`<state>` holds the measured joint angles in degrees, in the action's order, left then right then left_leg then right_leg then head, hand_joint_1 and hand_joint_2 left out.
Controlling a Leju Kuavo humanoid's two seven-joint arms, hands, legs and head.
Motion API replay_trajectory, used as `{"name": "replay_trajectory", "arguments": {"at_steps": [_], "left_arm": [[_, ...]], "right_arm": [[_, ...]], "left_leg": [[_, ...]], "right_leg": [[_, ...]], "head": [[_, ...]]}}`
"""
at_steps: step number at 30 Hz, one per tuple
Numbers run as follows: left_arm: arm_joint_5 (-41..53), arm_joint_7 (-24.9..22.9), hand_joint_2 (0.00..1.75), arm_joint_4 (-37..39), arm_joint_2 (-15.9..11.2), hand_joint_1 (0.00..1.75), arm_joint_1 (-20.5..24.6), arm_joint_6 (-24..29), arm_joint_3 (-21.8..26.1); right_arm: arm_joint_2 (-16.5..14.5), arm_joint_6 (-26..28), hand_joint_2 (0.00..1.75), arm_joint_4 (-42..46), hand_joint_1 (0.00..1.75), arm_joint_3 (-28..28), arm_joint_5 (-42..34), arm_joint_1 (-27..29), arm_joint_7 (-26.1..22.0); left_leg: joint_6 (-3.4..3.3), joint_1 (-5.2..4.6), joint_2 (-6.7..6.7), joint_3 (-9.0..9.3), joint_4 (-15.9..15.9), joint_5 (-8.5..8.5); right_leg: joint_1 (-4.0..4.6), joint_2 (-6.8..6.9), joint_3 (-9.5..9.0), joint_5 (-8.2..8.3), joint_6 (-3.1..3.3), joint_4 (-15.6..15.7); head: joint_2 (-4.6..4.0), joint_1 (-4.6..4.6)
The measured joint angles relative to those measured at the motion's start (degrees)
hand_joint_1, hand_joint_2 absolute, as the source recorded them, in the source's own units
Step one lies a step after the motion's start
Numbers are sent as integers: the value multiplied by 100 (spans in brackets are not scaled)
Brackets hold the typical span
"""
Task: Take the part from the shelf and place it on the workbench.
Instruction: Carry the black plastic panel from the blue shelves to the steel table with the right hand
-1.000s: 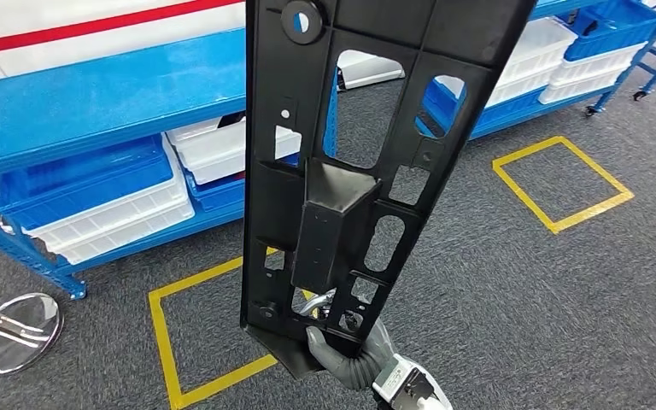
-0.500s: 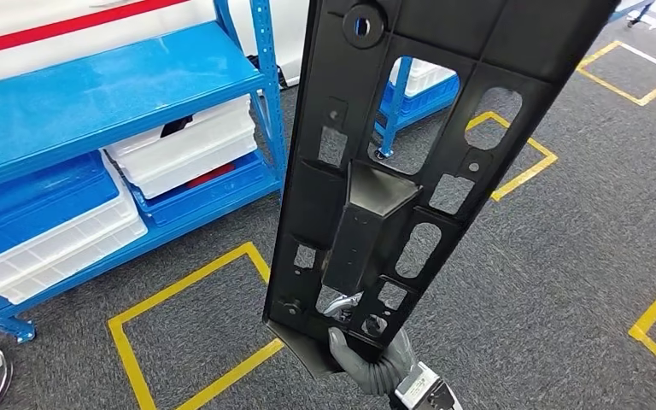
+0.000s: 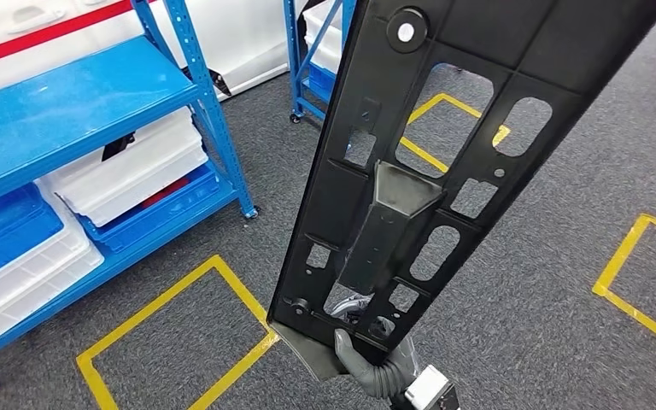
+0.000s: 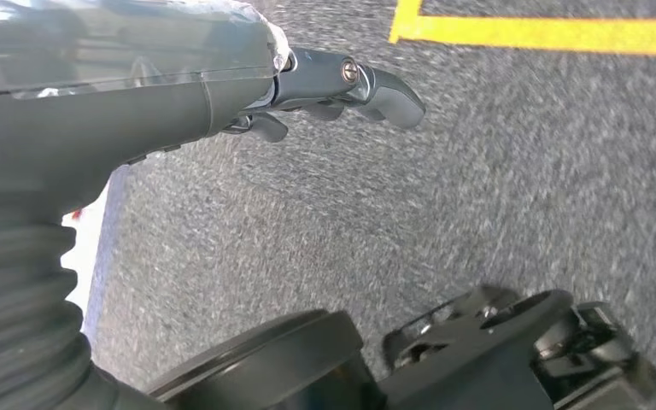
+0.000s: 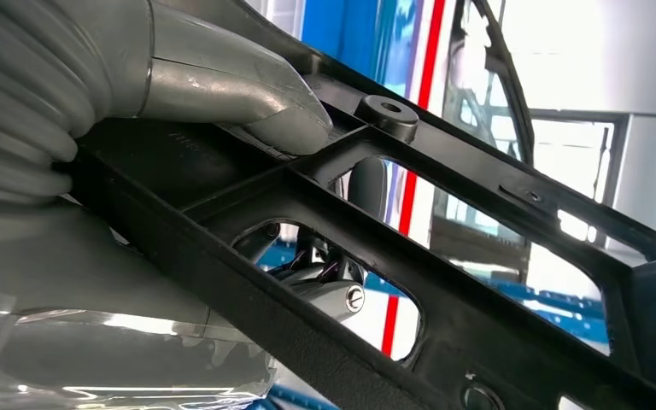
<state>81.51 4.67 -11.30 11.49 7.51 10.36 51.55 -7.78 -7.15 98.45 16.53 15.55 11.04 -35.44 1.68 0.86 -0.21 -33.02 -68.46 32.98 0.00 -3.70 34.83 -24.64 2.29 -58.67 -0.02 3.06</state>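
A long black plastic part (image 3: 444, 162) with many cut-outs and a boxy rib down its middle stands nearly upright in front of me, leaning to the right at its top. My right hand (image 3: 376, 363) grips its lower end from below. In the right wrist view the grey thumb (image 5: 222, 85) presses on the frame of the part (image 5: 478, 282), and darker fingers show through a cut-out behind it. My left hand (image 4: 179, 85) hangs over the grey carpet with nothing in it, fingers loosely extended.
A blue shelf rack (image 3: 68, 111) stands at the left with white and blue bins (image 3: 128, 171) on its lower level. A second blue rack (image 3: 307, 51) is further back. Yellow taped squares (image 3: 171, 333) (image 3: 641, 282) mark the grey carpet.
The whole view has swung, so the shelf rack has slid left in the picture and more carpet shows on the right. The part stays in my right hand's grip.
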Motion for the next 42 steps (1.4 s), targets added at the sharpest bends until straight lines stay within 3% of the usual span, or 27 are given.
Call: {"name": "replay_trajectory", "arguments": {"at_steps": [2,3,4,6,8,10,12,13,14,16,18,19,21,23,24,26,28,29,30,32,33,35,36,37,39,41,42], "left_arm": [[-58,8,175,1,-28,0,-41,46,31],[-87,14,175,1,-39,0,-57,68,53],[-114,20,175,2,-48,0,-64,86,79],[-152,18,175,2,-43,0,-63,102,120],[-204,0,175,2,-40,0,-72,110,149],[-314,-41,175,2,-43,0,-98,141,211],[-608,-86,175,2,-44,0,-117,204,349],[-821,-95,175,2,-44,0,-122,233,457],[-1040,-98,175,2,-44,0,-125,255,593],[-1278,-98,175,2,-53,0,-137,281,850],[-1281,-123,175,-1,-84,0,-150,304,993],[-1256,-139,175,-2,-101,0,-152,312,1032],[-1192,-155,175,-2,-123,0,-150,315,1076],[-1149,-132,175,-2,-132,0,-148,317,1103],[-1150,-96,175,-2,-133,0,-147,324,1115],[-1170,-1,175,-2,-133,0,-130,345,1133],[-1177,52,175,-2,-128,0,-102,381,1135],[-1176,67,175,-2,-127,0,-99,399,1135],[-1178,80,175,-2,-126,0,-110,417,1136],[-1185,98,175,-2,-127,0,-154,447,1141],[-1174,97,175,-2,-123,0,-175,460,1144],[-1115,37,175,-2,-111,0,-190,469,1147],[-1068,-39,175,-2,-100,0,-189,465,1143],[-1026,-134,175,-1,-90,0,-193,456,1137],[-962,-336,175,0,-76,0,-213,432,1127],[-940,-494,175,0,-75,0,-241,402,1125],[-937,-555,175,0,-79,0,-251,388,1125]], "right_arm": [[-3,1,175,-68,175,3,-12,-36,-78],[-5,5,175,-98,175,7,-15,-57,-101],[-7,16,175,-127,175,10,-18,-73,-118],[-8,47,175,-178,175,14,-18,-90,-141],[-7,93,175,-217,175,19,-19,-103,-169],[-1,163,175,-257,175,35,-32,-127,-201],[17,255,175,-309,175,70,-75,-136,-219],[30,300,175,-337,175,87,-108,-134,-224],[43,340,175,-363,175,103,-148,-132,-230],[65,391,175,-406,175,122,-246,-134,-270],[79,404,175,-440,175,143,-363,-150,-336],[83,398,175,-458,175,154,-418,-161,-369],[95,368,175,-499,175,172,-493,-185,-413],[106,343,175,-544,175,191,-525,-226,-430],[109,335,175,-570,175,213,-531,-259,-432],[114,301,175,-627,175,263,-540,-328,-435],[121,235,175,-689,175,303,-555,-373,-423],[125,198,175,-719,175,322,-566,-393,-410],[128,167,175,-747,175,342,-578,-415,-400],[129,131,175,-794,175,379,-599,-466,-388],[130,126,175,-815,175,393,-605,-493,-389],[132,137,175,-849,175,407,-608,-528,-400],[136,149,175,-859,175,409,-608,-531,-408],[141,164,175,-864,175,408,-608,-525,-418],[153,192,175,-867,175,404,-612,-530,-431],[160,209,175,-880,175,402,-628,-548,-440],[162,217,175,-895,175,400,-642,-551,-443]], "left_leg": [[-89,-9,-249,307,761,-349],[-116,-15,-345,391,991,-408],[-134,-22,-385,419,1089,-400],[-159,-15,-287,443,1174,-424],[-209,14,-154,480,1258,-491],[-240,17,6,492,1302,-521],[-238,10,171,490,1301,-512],[-227,10,250,495,1300,-502],[-212,13,323,505,1297,-488],[-163,18,447,542,1284,-444],[-97,-10,536,562,1254,-387],[-63,-29,576,572,1248,-365],[1,-36,667,611,1262,-340],[55,-6,546,590,1129,-205],[68,7,410,489,887,-50],[68,19,154,120,97,336],[57,18,96,-181,-483,472],[41,17,82,-204,-475,372],[14,15,49,-130,-249,168],[-63,7,-190,134,501,-295],[-89,5,-317,243,820,-419],[-111,-8,-435,322,1083,-447],[-118,-9,-383,340,1134,-447],[-138,-3,-319,353,1161,-471],[-198,16,-170,390,1239,-521],[-235,7,-10,405,1264,-528],[-237,-1,74,405,1261,-522]], "right_leg": [[12,-152,7,12,-21,-17],[7,-211,26,27,-47,-22],[-4,-264,50,46,-82,-21],[-20,-342,89,87,-160,-6],[5,-153,170,-15,-216,-146],[4,173,444,-350,-258,-717],[-48,303,779,-639,-308,-1424],[-76,329,843,-649,-332,-1570],[-101,358,785,-550,-352,-1480],[-128,542,382,-219,-370,-753],[-99,761,58,-61,-316,-152],[-78,809,10,-72,-274,-49],[-53,691,23,-85,-183,-48],[-64,565,16,-72,-99,-16],[-77,500,10,-63,-58,1],[-65,373,9,-58,-7,8],[-37,224,1,-59,7,5],[-25,137,-8,-59,8,3],[-15,45,-21,-59,8,-1],[0,-122,-32,-57,-4,-13],[-1,-192,-17,-50,-24,-23],[-19,-299,40,-17,-96,-28],[-28,-359,66,6,-141,-17],[-29,-338,84,9,-176,-28],[-10,-94,201,-141,-230,-258],[-25,216,505,-483,-270,-886],[-45,278,678,-628,-292,-1236]], "head": [[0,0],[0,0],[0,1],[0,1],[0,-1],[0,-1],[0,-1],[0,-1],[0,0],[0,0],[0,0],[0,0],[0,0],[0,1],[0,1],[0,2],[0,1],[0,1],[0,1],[0,1],[0,1],[0,2],[0,2],[0,1],[0,-1],[0,-1],[0,0]]}}
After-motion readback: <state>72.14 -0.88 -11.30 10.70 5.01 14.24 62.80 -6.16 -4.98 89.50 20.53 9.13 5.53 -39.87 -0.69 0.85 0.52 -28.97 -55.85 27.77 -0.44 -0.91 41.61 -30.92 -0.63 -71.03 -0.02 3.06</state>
